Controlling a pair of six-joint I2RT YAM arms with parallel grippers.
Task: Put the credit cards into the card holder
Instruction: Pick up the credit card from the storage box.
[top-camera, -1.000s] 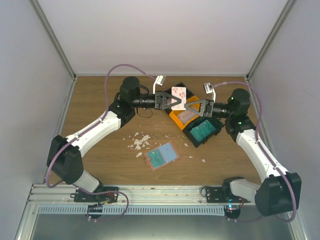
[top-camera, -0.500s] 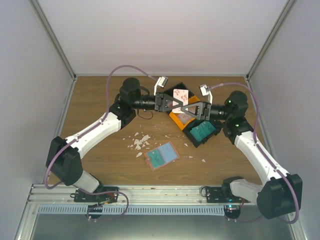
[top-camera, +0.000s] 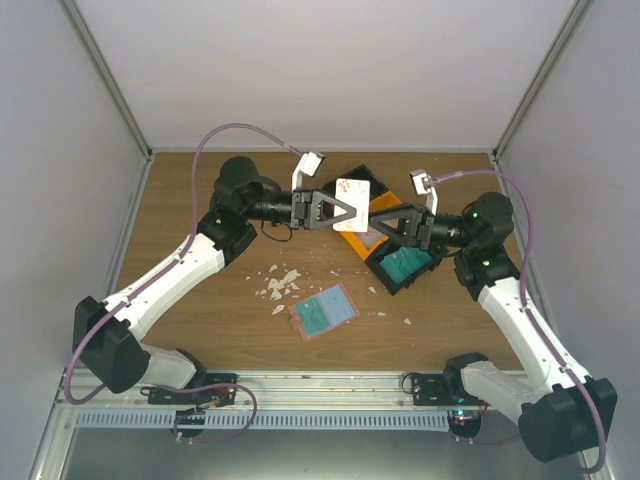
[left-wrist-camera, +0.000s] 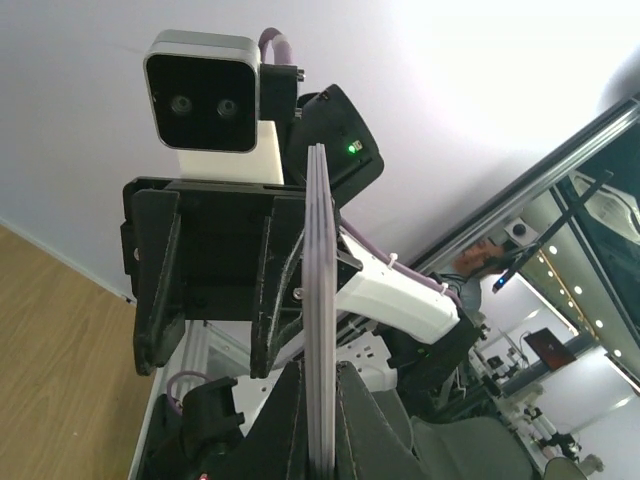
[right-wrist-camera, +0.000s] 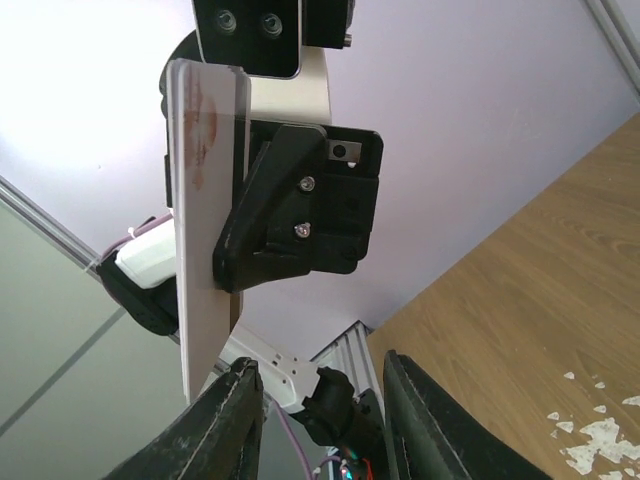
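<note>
My left gripper (top-camera: 350, 208) is shut on a stack of white credit cards, the top one with red markings (top-camera: 353, 190), and holds it upright in the air above the orange bin (top-camera: 352, 238). In the left wrist view the stack (left-wrist-camera: 320, 260) stands edge-on between my fingertips (left-wrist-camera: 285, 420). My right gripper (top-camera: 380, 223) is open and empty, just right of the stack and facing it. The right wrist view shows the stack (right-wrist-camera: 203, 200) beside my open fingers (right-wrist-camera: 225, 420). The salmon-pink card holder (top-camera: 295, 312) lies open on the table with teal and blue cards (top-camera: 316, 313) in it. More teal cards (top-camera: 403, 264) lie in the black bin.
The black bin (top-camera: 392, 285) and the orange bin sit side by side at the middle right of the table, under both grippers. White crumbs (top-camera: 278, 284) are scattered left of the card holder. Grey walls enclose the table.
The right gripper came up to the stack half a second ago and has drawn back to the right. The left arm has swung a little left, still holding the stack.
</note>
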